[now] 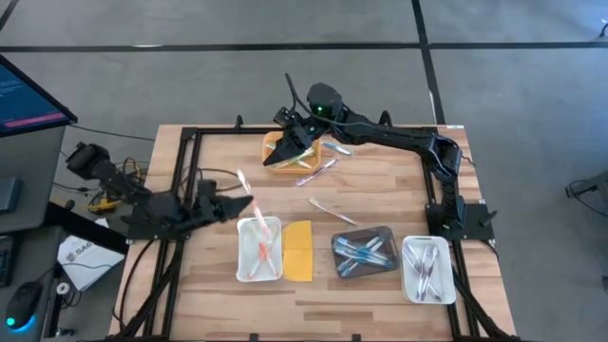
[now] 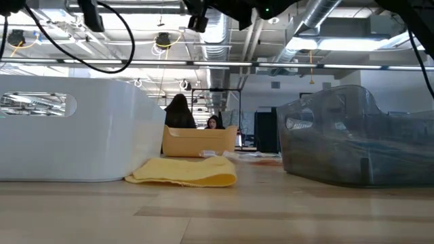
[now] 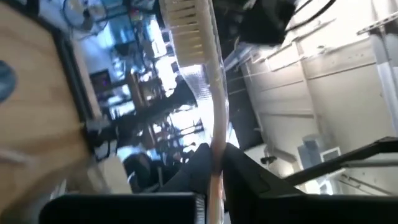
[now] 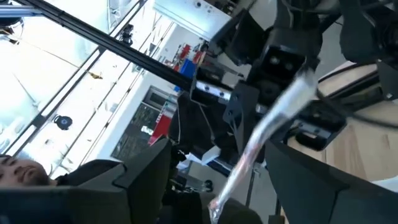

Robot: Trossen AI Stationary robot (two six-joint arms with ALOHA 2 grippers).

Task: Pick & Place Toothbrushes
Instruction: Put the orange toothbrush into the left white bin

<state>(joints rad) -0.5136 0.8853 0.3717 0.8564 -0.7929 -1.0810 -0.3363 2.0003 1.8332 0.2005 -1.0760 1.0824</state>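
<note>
Both arms busy among the toothbrushes.
High view: the left gripper (image 1: 237, 204) hangs beside the white tray (image 1: 259, 249), clamped on a pale toothbrush (image 1: 243, 182); the right gripper (image 1: 293, 142) sits over the orange bin (image 1: 275, 155), loose brushes (image 1: 323, 166) beside it. Left wrist view: fingers (image 3: 198, 163) pinch the brush handle (image 3: 217, 118). Right wrist view: fingers (image 4: 130, 174) spread apart, a clear brush (image 4: 267, 127) between them, contact unclear.
</note>
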